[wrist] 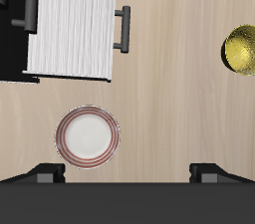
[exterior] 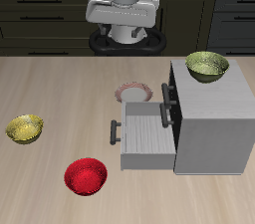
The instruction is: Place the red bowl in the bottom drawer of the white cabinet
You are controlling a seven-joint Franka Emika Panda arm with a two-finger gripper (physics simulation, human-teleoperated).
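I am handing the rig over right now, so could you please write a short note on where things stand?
Claw: open, holding nothing, raised above the table at the back, behind the plate.
Red bowl: on the table near the front edge, in front of the drawer, untouched.
Bottom drawer: already pulled out of the white cabinet, tray empty.
Other items: one yellow-green bowl on the cabinet top, another on the table, farther from the cabinet than the red bowl.
Done: drawer is open.
Left: grasp the red bowl, lift it and set it in the drawer tray.
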